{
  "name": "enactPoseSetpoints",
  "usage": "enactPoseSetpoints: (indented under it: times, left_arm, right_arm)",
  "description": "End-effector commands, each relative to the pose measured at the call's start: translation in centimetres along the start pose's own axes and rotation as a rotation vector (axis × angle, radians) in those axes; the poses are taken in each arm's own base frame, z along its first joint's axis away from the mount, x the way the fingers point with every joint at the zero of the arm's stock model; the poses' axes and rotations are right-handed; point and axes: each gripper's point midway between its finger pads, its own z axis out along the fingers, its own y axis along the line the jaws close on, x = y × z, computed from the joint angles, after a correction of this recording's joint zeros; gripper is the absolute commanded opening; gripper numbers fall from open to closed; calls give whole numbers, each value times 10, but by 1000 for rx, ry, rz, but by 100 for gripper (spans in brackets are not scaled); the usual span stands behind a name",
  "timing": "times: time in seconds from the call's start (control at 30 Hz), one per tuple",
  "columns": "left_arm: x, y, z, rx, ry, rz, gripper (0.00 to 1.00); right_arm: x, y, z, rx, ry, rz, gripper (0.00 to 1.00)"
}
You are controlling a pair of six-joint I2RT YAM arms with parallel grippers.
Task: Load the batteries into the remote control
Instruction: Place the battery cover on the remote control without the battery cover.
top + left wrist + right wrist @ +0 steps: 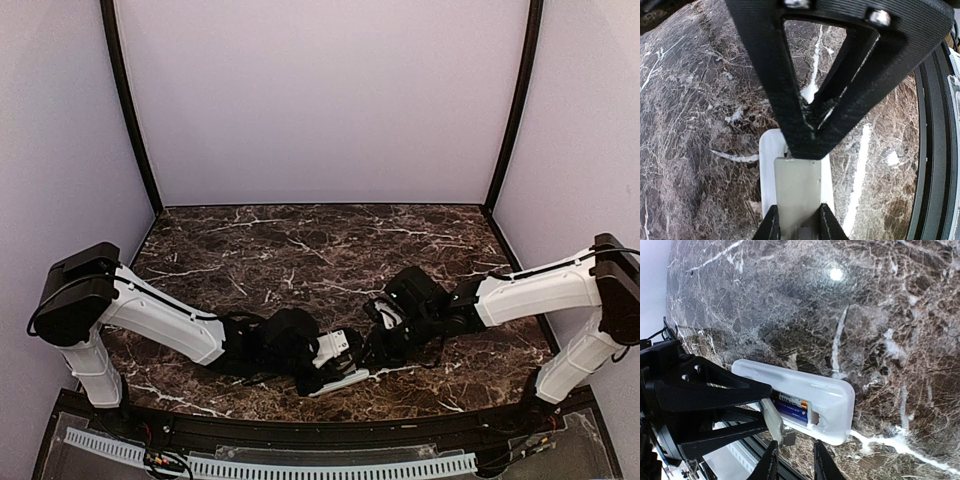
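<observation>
The white remote control (832, 392) lies back up near the table's front edge, also in the top view (345, 380) and the left wrist view (767, 150). Its bay is uncovered and two batteries (790, 407) lie side by side in it, one gold-ended and one blue. My left gripper (801, 226) is shut on the flat grey cover (797, 187) and holds it tilted over the bay (771, 420). My right gripper (794, 462) hovers at the remote's near edge with its jaws a little apart and empty. One of its fingers (810, 135) touches the cover's far end.
The table's black front rail (320, 430) runs just beside the remote, also in the left wrist view (932, 150). A white slotted cable duct (250, 468) lies below it. Both arms meet low over the dark marble table (320, 250).
</observation>
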Motion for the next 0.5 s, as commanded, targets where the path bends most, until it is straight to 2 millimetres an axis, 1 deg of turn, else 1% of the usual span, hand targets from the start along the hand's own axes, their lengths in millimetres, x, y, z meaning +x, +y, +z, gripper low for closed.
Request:
enactPoseSetpoints:
  times: [0.0,0.13,0.23,0.47]
  left_arm:
    - [83,-3,5,4,280,-7,20]
    - [84,-3,5,4,285,-6,19]
    - [85,-3,5,2,286,-5,20]
    - [84,-2,5,-2,287,-5,20]
  right_arm:
    - [6,-1,7,-47,32,9,23]
    - [5,1,13,-74,43,8,23]
    - [4,4,15,-91,44,7,20]
    - [5,2,20,-99,55,13,10]
